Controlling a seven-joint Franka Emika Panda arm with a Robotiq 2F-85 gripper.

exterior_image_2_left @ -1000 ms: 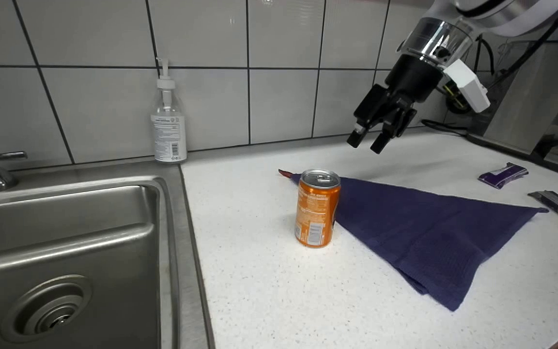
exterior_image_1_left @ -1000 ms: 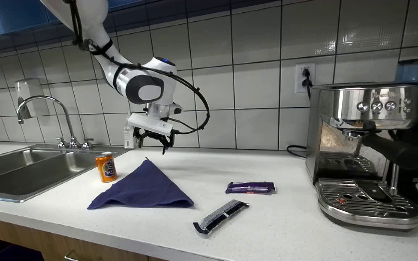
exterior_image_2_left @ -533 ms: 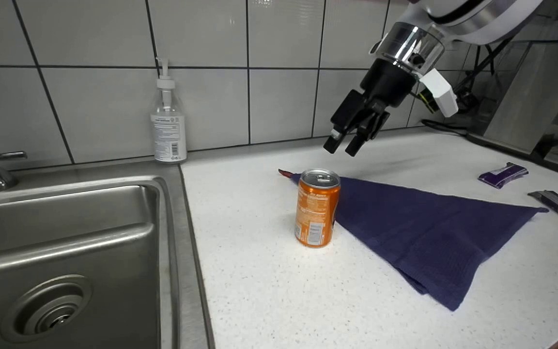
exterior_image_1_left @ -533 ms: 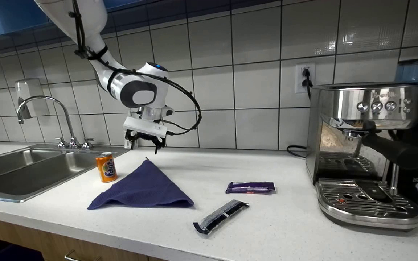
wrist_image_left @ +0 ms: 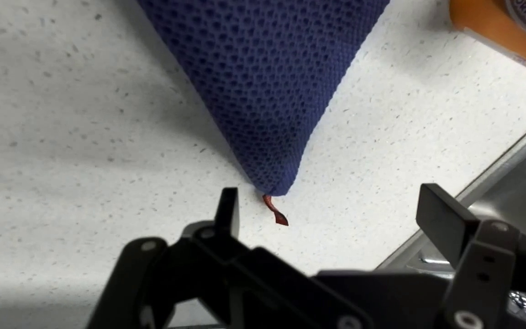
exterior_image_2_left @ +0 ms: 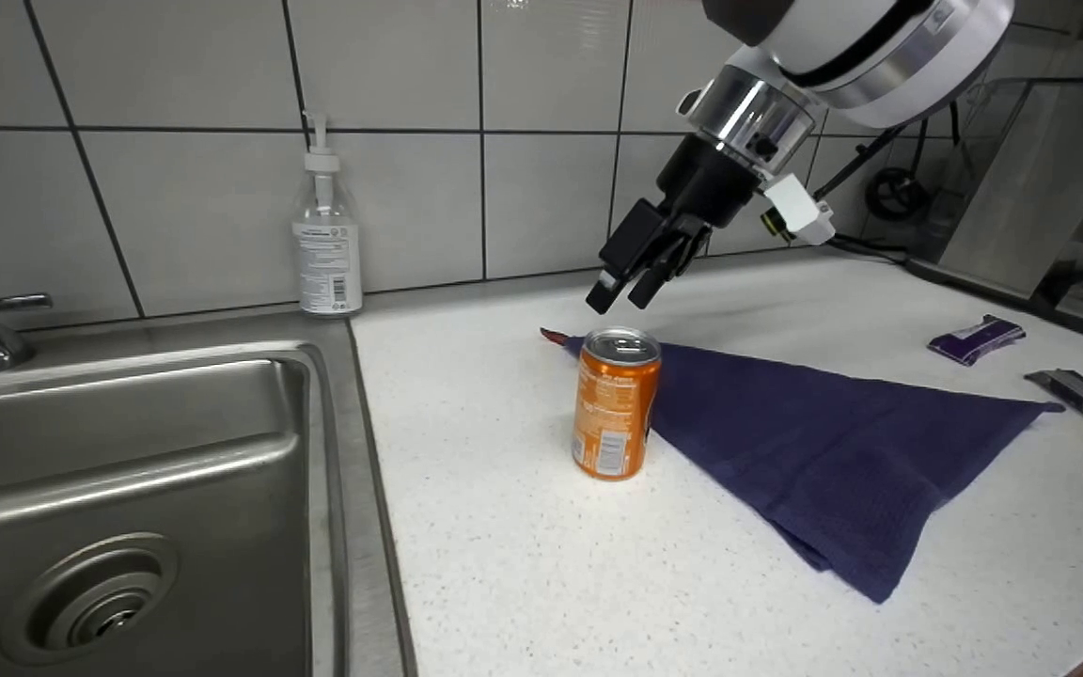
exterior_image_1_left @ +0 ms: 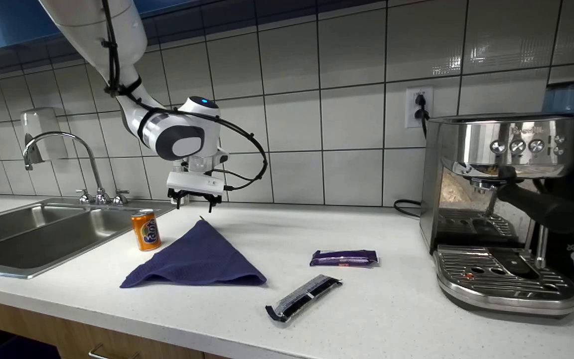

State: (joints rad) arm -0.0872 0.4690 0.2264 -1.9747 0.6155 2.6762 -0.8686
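My gripper point(wrist_image_left: 329, 203) is open above the counter, nothing between its fingers. A dark blue cloth point(wrist_image_left: 267, 82) with a waffle texture lies in a triangle, its tip pointing at the gap in the wrist view. From that tip sticks a small reddish-brown loop point(wrist_image_left: 275, 211), closer in this view to the left finger point(wrist_image_left: 228, 212). In both exterior views the gripper point(exterior_image_1_left: 195, 205) hovers over the cloth's point(exterior_image_1_left: 197, 259) back corner without visible contact. Beside the cloth an orange soda can point(exterior_image_2_left: 615, 414) stands upright; only part of the can point(wrist_image_left: 496, 27) shows at the wrist view's top right.
A steel sink point(exterior_image_1_left: 92, 239) adjoins the counter beyond the can. A clear pump bottle point(exterior_image_2_left: 327, 263) stands by the tiled wall. Two wrapped bars, one purple point(exterior_image_1_left: 344, 258) and one black and silver point(exterior_image_1_left: 303, 297), lie between cloth and coffee machine point(exterior_image_1_left: 501, 214).
The arm has moved toward the sink side and a little lower, bringing the gripper closer to the cloth's looped corner. Its jaws stay open. Cloth, can and bars have not moved.
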